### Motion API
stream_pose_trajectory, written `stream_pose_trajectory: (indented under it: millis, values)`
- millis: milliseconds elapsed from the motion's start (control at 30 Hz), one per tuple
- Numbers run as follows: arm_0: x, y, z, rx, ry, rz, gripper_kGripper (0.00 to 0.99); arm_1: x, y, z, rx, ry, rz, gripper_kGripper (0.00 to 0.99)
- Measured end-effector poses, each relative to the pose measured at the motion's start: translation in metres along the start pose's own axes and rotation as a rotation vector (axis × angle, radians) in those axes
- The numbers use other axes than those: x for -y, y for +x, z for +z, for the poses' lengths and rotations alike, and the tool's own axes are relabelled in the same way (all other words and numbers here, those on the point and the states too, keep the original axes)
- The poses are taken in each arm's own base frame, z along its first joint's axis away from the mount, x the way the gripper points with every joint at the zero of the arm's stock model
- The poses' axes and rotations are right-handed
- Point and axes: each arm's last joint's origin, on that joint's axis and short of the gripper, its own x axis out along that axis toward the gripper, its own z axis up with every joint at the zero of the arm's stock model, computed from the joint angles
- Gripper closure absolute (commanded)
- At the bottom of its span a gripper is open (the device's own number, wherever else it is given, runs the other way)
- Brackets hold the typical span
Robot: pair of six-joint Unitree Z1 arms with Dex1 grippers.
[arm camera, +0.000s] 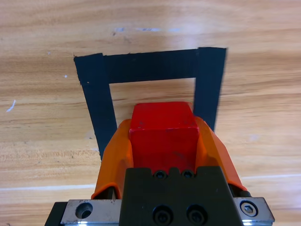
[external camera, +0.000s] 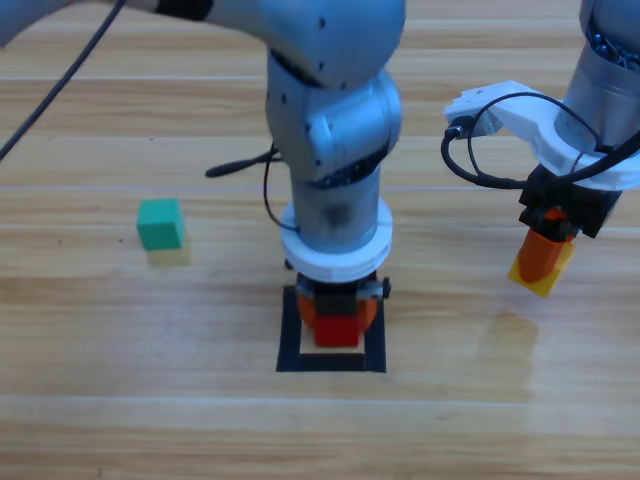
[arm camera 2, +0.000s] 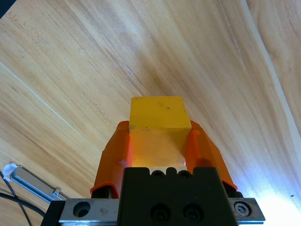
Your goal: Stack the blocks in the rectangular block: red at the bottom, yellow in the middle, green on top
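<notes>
two orange claws grip cubes: left gripper (external camera: 338, 322) clamps the small matte red cube (external camera: 337, 331) inside the black tape square (external camera: 291, 340); right gripper (external camera: 545, 262) clamps the yellow cube (external camera: 541, 277) over bare table at right; teal-green cube (external camera: 160, 223) sits well apart, left.

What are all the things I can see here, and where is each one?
Red block: one, red, held in the left hand over the tape square.
Yellow block: one, yellow, held in the right hand at the table's right side.
Green block: one, teal-green, alone on the table at the left.
Tape square: one, black, on the table near the middle.
Table: one, wooden, under everything.
Left hand: one, orange, shut on the red block at the tape square.
Right hand: one, orange, shut on the yellow block, off to the right.
</notes>
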Motion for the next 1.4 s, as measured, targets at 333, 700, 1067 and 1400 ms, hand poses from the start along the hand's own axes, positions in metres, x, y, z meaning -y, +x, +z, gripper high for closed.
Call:
stream_pose_trajectory:
  millis: [333, 700, 1067, 1400]
  values:
    - [-0.002, 0.002, -0.001, 0.002, 0.0, -0.002, 0.99, 0.0, 0.0, 0.0, 0.001, 0.001, 0.003, 0.99]
    - [-0.008, -0.001, -0.006, -0.007, -0.002, 0.009, 0.028, 0.0, 0.0, 0.0, 0.001, 0.001, 0.003, 0.99]
    - [-0.011, -0.02, -0.006, 0.026, -0.036, -0.02, 0.027, 0.0, 0.0, 0.0, 0.001, 0.001, 0.003, 0.99]
    - [0.002, -0.085, 0.006, 0.113, -0.022, -0.097, 0.025, -0.002, -0.002, 0.001, 0.027, 0.138, 0.08, 0.99]
